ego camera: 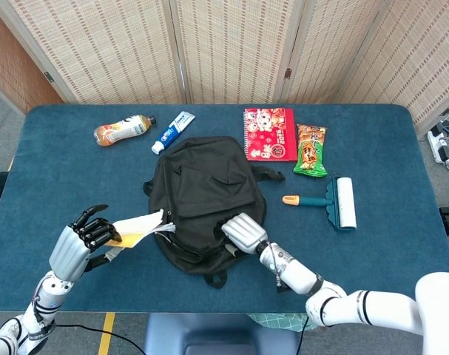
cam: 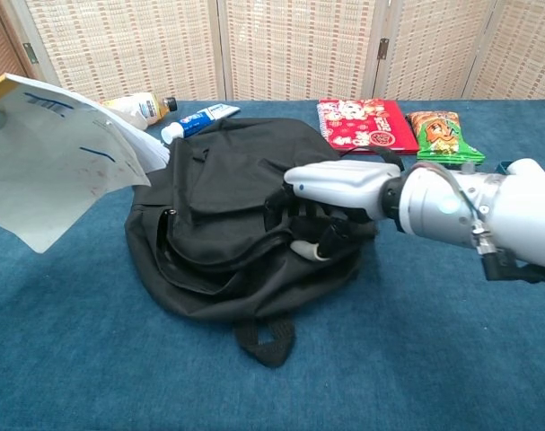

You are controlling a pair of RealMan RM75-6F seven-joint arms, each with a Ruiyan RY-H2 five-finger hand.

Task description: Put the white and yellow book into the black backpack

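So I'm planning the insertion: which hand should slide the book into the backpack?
Left hand: it holds the book at the backpack opening. The right hand grips the flap.

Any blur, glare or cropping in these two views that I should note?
Head view: evenly lit, sharp, no glare. Chest view: the white and yellow book sits close to the lens, soft and cropped at the left edge; the right hand on the black backpack looks oversized.

On the blue table there are one black fabric backpack (ego camera: pixel 202 200), one red picture book (ego camera: pixel 269 134), one orange drink bottle (ego camera: pixel 121 129), one blue-and-white toothpaste tube (ego camera: pixel 172 132), one green snack packet (ego camera: pixel 311 150) and one teal-handled lint roller (ego camera: pixel 335 201); one white and yellow book is in the left hand above it.
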